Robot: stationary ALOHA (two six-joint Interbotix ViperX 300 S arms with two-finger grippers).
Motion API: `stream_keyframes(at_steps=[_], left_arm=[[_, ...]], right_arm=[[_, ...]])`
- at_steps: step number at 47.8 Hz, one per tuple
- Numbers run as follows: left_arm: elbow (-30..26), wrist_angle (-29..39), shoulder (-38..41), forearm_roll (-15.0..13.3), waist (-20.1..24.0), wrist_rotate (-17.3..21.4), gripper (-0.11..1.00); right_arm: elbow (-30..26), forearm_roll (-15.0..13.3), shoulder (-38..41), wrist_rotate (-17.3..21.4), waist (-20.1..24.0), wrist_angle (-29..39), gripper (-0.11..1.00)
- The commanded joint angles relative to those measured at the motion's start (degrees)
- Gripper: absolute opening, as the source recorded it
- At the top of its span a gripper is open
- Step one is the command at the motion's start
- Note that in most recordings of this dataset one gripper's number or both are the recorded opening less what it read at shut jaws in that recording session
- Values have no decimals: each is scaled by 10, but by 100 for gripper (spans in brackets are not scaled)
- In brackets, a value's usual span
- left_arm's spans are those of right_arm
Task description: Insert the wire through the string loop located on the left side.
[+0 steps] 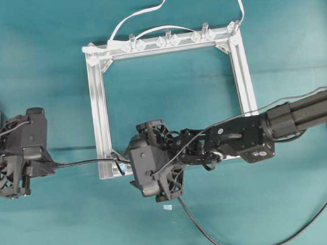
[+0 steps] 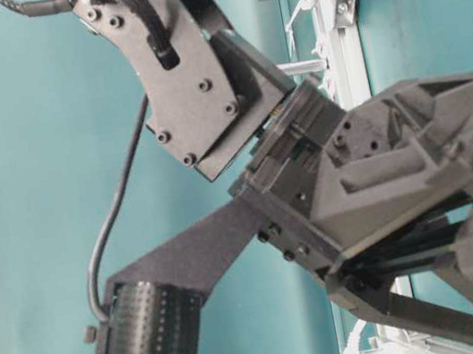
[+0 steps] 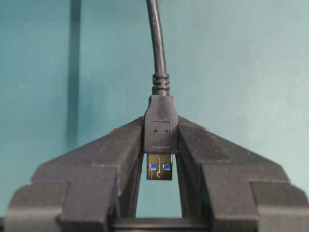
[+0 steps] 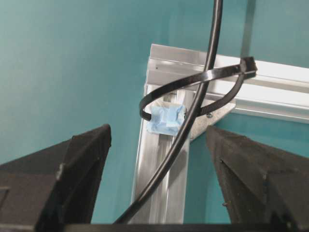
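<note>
The wire [image 3: 158,53] was gripped by its plug in the left gripper [image 3: 159,159], the two fingers pressed against the plug's sides and the metal tip left bare between them. In the overhead view, the left gripper [image 1: 41,166] was seen off the left edge of the aluminium frame [image 1: 98,104], above the teal table [image 1: 37,52]. From there the wire [image 1: 82,162] was run to the frame's lower left corner, where it was passed through the string loop [image 4: 193,87], next to a pale blue bit. The right gripper [image 4: 157,169] was held wide open, nothing in its grasp, just short of that corner.
</note>
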Motion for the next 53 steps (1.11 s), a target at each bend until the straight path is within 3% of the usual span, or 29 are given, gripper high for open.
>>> stream_keyframes(at_steps=[1,3,11,16,35,53], left_arm=[[-2,0,-1,0,-3,-19,20],[-2,0,-1,2,-3,-24,23],[-3,2,-1,5,-3,-20,73],[-3,2,-2,5,-3,-19,89],[-5,-4,-11,13,-3,-14,89],[-11,-7,-60,14,1,58,89]], right_arm=[[-5,-1,-11,1,2,-2,81],[-5,-1,-11,1,2,-2,81],[-5,-1,-11,1,2,-3,81],[-5,-1,-11,1,2,-2,81],[-4,-2,-13,1,1,-2,81],[15,-5,-54,0,-14,-24,81]])
